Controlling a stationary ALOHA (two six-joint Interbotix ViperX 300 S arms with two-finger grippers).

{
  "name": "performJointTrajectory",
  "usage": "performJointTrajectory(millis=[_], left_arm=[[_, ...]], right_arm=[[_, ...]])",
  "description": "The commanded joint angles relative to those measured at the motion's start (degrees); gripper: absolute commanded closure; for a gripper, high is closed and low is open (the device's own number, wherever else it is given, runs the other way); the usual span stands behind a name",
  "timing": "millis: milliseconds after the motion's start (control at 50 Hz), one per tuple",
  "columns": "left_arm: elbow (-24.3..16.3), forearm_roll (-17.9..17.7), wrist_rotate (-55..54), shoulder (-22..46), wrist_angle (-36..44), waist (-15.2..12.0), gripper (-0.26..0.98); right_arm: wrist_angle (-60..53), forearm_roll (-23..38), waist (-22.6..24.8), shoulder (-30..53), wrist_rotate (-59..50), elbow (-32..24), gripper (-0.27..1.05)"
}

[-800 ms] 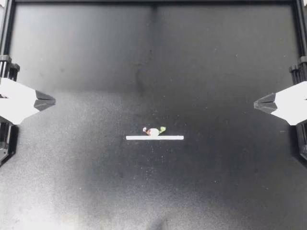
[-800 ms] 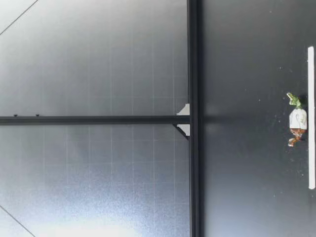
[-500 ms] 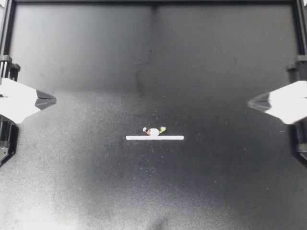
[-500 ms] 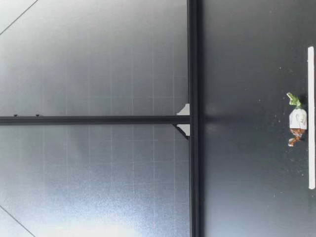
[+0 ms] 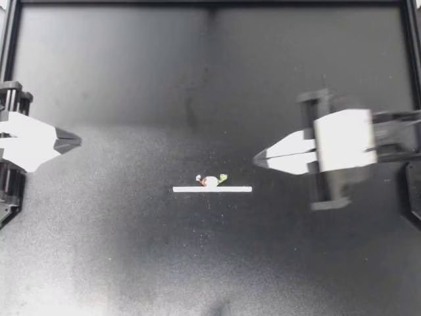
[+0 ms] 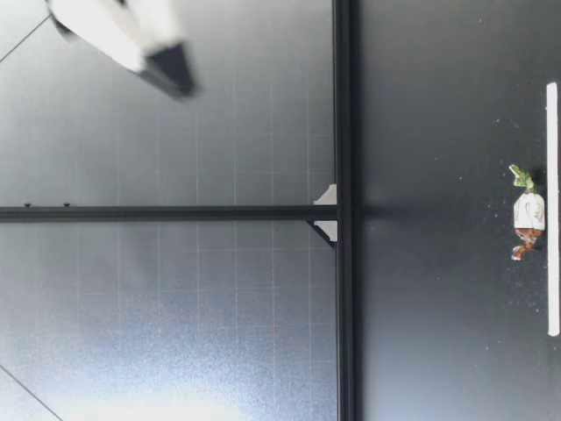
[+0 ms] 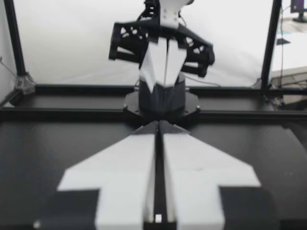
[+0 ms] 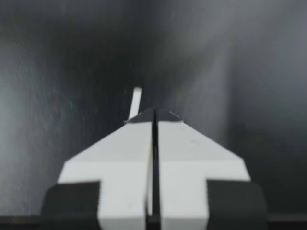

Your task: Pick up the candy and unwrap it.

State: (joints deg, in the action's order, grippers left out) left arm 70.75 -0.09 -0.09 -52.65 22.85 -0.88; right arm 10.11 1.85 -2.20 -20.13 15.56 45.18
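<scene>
Plainly nothing was picked up yet: the wrapped candy (image 5: 210,180) lay untouched, right gripper (image 5: 256,158) and left gripper (image 5: 79,139) both closed, empty.

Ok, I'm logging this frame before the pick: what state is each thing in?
candy: wrapped, lying on the table beside the white strip
white strip: flat on the table
left gripper: fingers shut, empty, at the table's edge
right gripper: fingers shut, empty, raised, short of the candy
</scene>
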Motion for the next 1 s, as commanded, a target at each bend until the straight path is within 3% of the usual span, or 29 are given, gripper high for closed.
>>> performJointTrajectory(millis=[0, 140, 320, 380, 620, 980], left_arm=[[-0.6, -0.1, 0.2, 0.9, 0.7, -0.1, 0.84], [-0.6, -0.1, 0.2, 1.1, 1.0, -0.1, 0.84], [-0.2, -0.1, 0.1, 1.1, 1.0, -0.2, 0.84], [0.0, -0.2, 0.0, 1.1, 1.0, -0.2, 0.84], [0.4, -0.2, -0.2, 1.2, 1.1, -0.2, 0.84], [0.9, -0.1, -0.1, 1.2, 1.1, -0.2, 0.84]], right_arm=[[2.5, 0.3, -0.4, 3.6, 1.1, -3.5, 0.87], [6.6, 0.5, -0.4, 9.6, 1.8, -6.9, 0.74], [10.4, 0.6, -0.4, 17.1, 1.8, -10.9, 0.3], [11.5, 0.8, -0.4, 19.5, 1.8, -12.3, 0.21], [16.7, 1.5, -1.3, 26.7, 1.9, -17.3, 0.26], [16.9, 1.6, -1.7, 32.3, 2.4, -19.5, 0.27]])
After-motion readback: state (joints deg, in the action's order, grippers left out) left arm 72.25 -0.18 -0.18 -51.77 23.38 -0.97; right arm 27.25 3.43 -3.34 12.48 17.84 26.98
